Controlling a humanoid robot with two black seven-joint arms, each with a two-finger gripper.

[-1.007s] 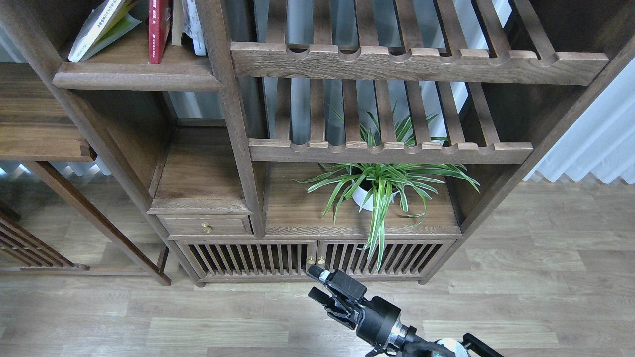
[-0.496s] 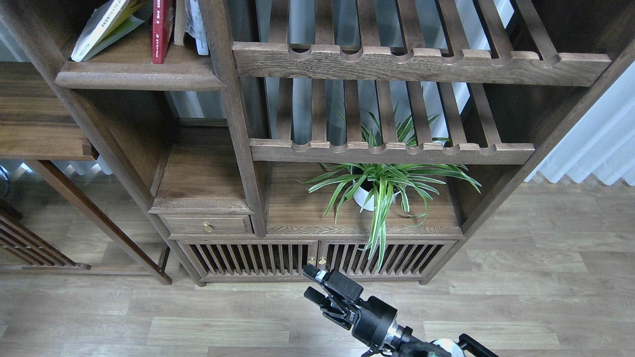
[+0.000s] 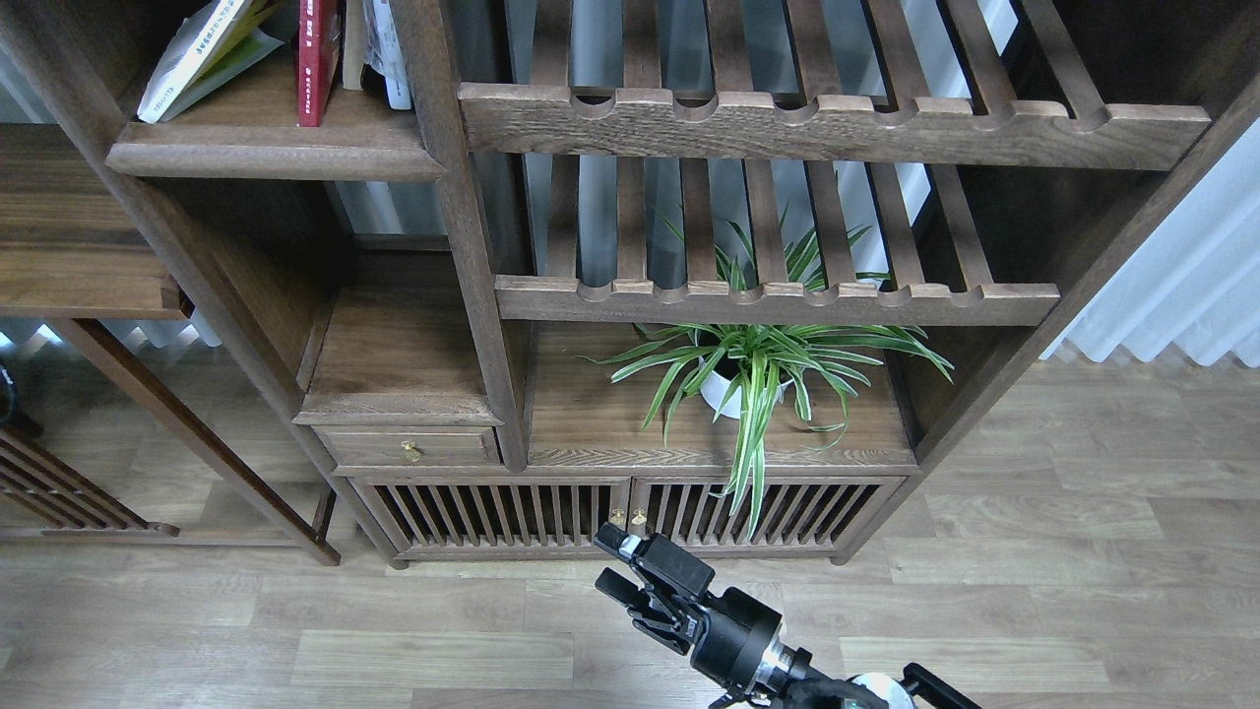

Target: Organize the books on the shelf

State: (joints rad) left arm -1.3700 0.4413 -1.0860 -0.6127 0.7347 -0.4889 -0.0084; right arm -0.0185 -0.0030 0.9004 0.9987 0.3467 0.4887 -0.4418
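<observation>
Head view: a dark brown wooden cabinet fills the frame above a pale plank floor (image 3: pixel 1083 551). Two slatted racks with notched front rails, an upper rack (image 3: pixel 827 123) and a lower rack (image 3: pixel 778 300), span its right half. Beneath them a spider plant (image 3: pixel 758 369) in a white pot sits on the cabinet's lower surface (image 3: pixel 591 433), its striped leaves spilling over the front edge and across the slatted doors (image 3: pixel 551 512) with their small brass knobs. A small drawer (image 3: pixel 409 448) with a brass knob sits to the left of the plant's bay. White curtains (image 3: pixel 1181 286) hang at right.

One black arm enters from the bottom edge, right of centre, and reaches up and to the left over the floor. Its claw, the right claw (image 3: pixel 615 563), hovers just in front of the slatted doors, below the plant's hanging leaves. Its two fingers stand apart with a clear gap between them, and nothing is held.

The books rest on the shelf (image 3: pixel 266 148) at the top left, well apart from the claw, up and to its left. The yellow-green book (image 3: pixel 197 54) leans over to the right. The dark red book (image 3: pixel 315 69) stands upright beside it, and the pale book (image 3: pixel 386 59) sits against the cabinet's upright post (image 3: pixel 463 246).
</observation>
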